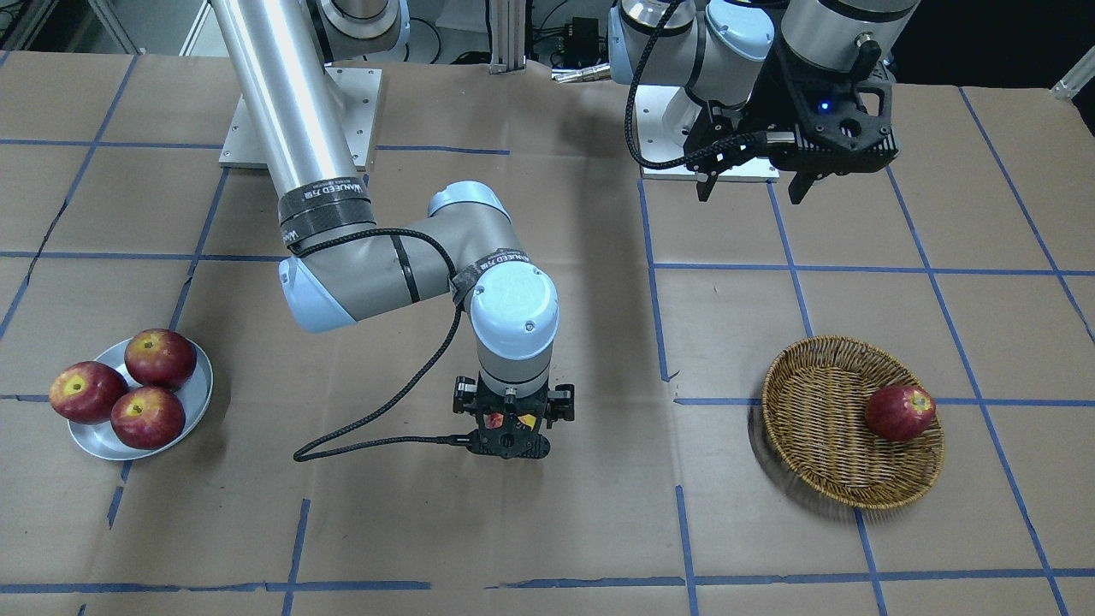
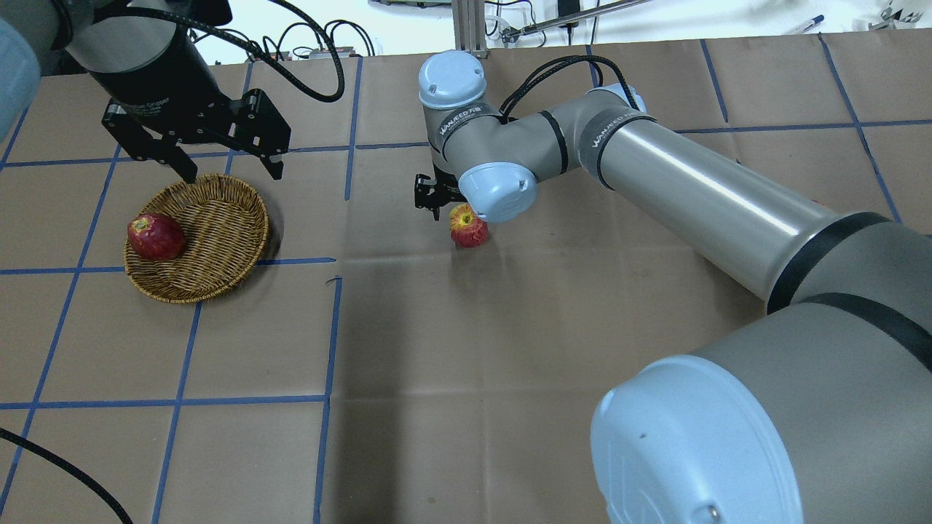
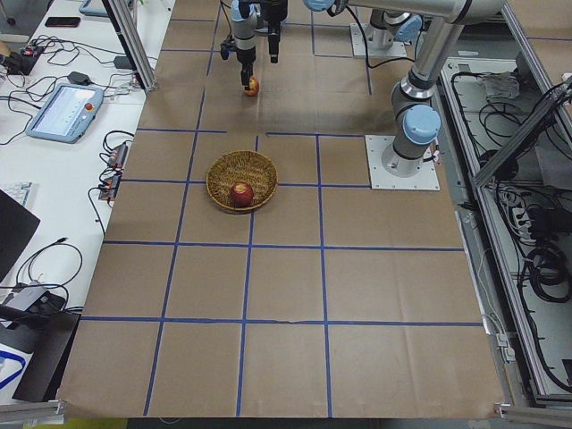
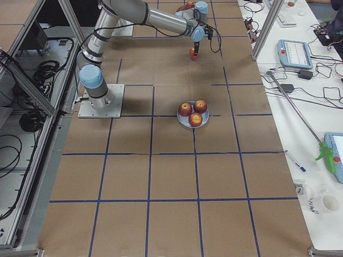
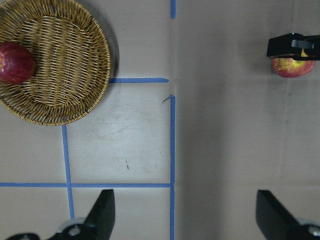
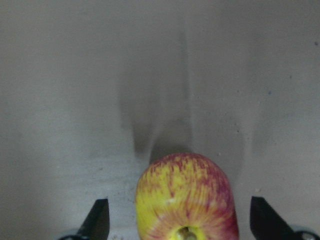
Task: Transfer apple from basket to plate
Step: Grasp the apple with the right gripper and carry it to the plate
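right end effector (image 6: 178, 210) straddles the apple (image 2: 469, 227), spread wide

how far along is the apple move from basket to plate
Done: the streaked apple is out of the basket and sits on the table, midway. In hand: the right tool is open, straddling it, not yet gripping; the left tool hangs open near the basket. Left: close, lift and carry it to the plate, which holds three apples.
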{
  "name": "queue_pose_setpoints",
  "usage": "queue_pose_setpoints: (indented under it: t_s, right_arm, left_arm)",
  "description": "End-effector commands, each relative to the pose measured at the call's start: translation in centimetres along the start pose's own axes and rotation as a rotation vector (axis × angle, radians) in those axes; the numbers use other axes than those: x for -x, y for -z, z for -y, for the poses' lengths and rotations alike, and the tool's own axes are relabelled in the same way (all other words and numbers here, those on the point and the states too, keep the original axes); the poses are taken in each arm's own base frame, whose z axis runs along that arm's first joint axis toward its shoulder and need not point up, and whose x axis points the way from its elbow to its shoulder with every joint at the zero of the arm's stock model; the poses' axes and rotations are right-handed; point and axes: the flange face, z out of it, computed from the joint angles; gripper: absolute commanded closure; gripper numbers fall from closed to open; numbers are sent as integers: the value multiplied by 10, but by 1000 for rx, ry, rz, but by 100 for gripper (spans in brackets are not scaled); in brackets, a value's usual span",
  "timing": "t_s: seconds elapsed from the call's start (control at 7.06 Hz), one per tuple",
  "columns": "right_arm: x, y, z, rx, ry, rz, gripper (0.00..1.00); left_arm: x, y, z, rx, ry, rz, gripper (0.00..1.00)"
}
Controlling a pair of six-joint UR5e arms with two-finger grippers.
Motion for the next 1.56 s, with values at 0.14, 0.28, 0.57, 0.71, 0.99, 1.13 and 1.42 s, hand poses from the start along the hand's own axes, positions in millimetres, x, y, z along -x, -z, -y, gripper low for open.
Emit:
queue_pose_setpoints:
  t_s: [0.14,0.28,0.57,0.71,0.99,1.13,1.42]
  right_arm:
    - [-3,-13,4,13,-4,-11,37]
    - [-2,-12,4,13,-4,-8,54]
    - [-4,14,9,-23,-10,13,64]
    - [-7,44,8,-52,-13,29,64]
    - [-52,110,6,-61,-28,34,64]
    - [-94,134,15,-38,-7,25,64]
    - [-190,155,33,-26,57,16,64]
  left_arm:
    - [0,0,-1,7,-6,1,1]
    - [0,0,-1,7,-6,1,1]
    - [0,0,-1,7,-5,1,1]
    - [0,0,-1,7,-5,1,1]
    - [0,0,-1,7,-5,1,1]
    - [0,-1,0,9,-5,1,1]
    - [0,0,0,7,-5,-1,1]
